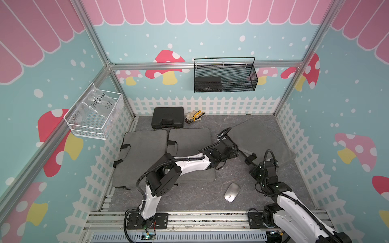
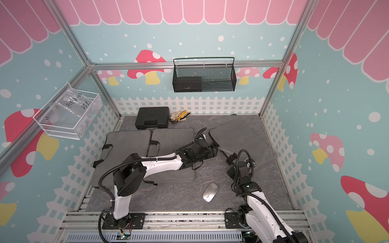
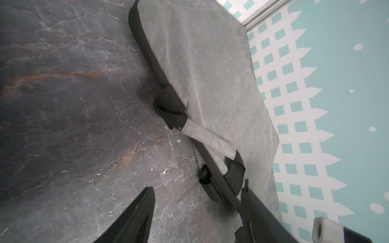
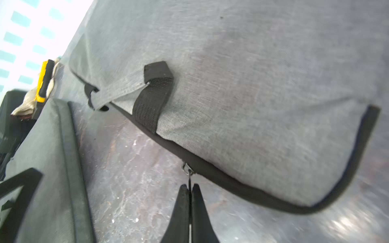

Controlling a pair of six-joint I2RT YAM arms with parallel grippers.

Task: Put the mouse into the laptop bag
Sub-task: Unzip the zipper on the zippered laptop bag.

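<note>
The silver mouse point(image 1: 232, 192) point(image 2: 210, 192) lies on the dark table near the front, between the two arms. The grey laptop bag point(image 1: 261, 136) point(image 2: 240, 134) point(image 3: 210, 73) point(image 4: 252, 84) lies at the right rear. My right gripper point(image 4: 190, 186) point(image 1: 249, 161) is shut on the bag's metal zipper pull point(image 4: 188, 168) at its black-trimmed edge. My left gripper point(image 3: 197, 186) point(image 1: 234, 152) stands open well above the table beside the bag's black handle strap point(image 3: 219, 178), which runs close past one finger; nothing sits between the jaws.
Two more grey padded bags point(image 1: 143, 151) point(image 1: 189, 141) lie at the left under the left arm. A black case point(image 1: 167, 117) and gloves with a yellow tool point(image 1: 194, 117) sit at the back. Wire baskets point(image 1: 225, 75) point(image 1: 94, 113) hang on the walls.
</note>
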